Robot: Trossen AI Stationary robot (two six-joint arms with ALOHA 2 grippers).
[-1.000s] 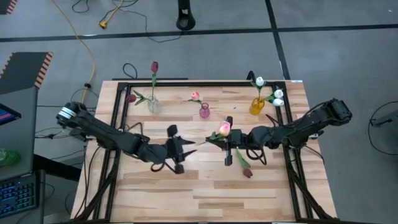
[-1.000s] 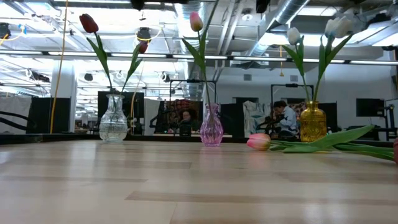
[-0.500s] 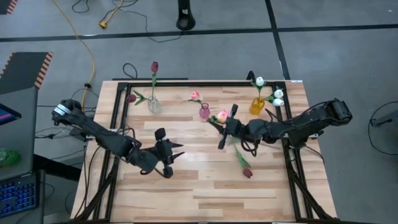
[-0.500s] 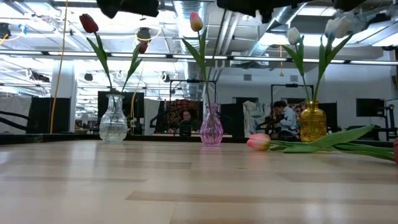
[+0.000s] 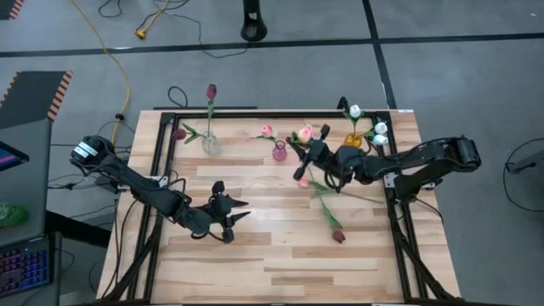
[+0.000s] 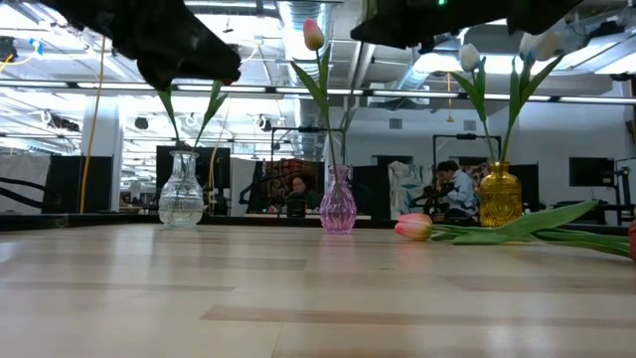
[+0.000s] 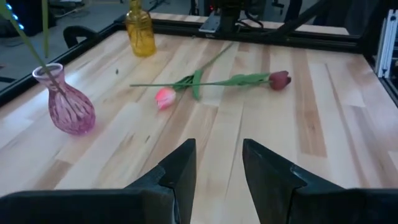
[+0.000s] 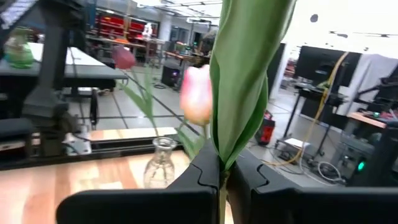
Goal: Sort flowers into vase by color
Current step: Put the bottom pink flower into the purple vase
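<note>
My right gripper (image 5: 313,151) is over the table's far middle, near the pink vase (image 5: 280,153), shut on a pink tulip whose head (image 5: 305,133) shows beside it. The pink vase holds one pink tulip (image 5: 267,131). The clear vase (image 5: 210,144) holds dark red tulips, and the yellow vase (image 5: 352,144) holds white ones. A second pink tulip (image 7: 165,98) and a dark red tulip (image 7: 280,79) lie flat on the table. My left gripper (image 5: 236,211) is open and empty over the table's middle left; it also shows in the left wrist view (image 7: 217,149). My right gripper pinches the pink tulip's stem and the base of its long leaf (image 8: 221,163) between its two shut fingers. The fingers come at it about level. The tulip stands upright above them, with the leaf and pink head (image 8: 198,93) on top, clear of the table.
The three vases stand in a row along the far edge. The lying tulips' stems (image 5: 327,208) cross the boards right of the middle. A black frame (image 5: 161,153) runs along the table's sides. The strip along the near edge of the table (image 5: 280,272) is bare wood.
My right gripper has carried the pink tulip from the table's middle toward the far edge, to beside the pink vase, uncovering the pink tulip that lies on the boards. My left gripper has drawn back toward the table's left and near edge.
</note>
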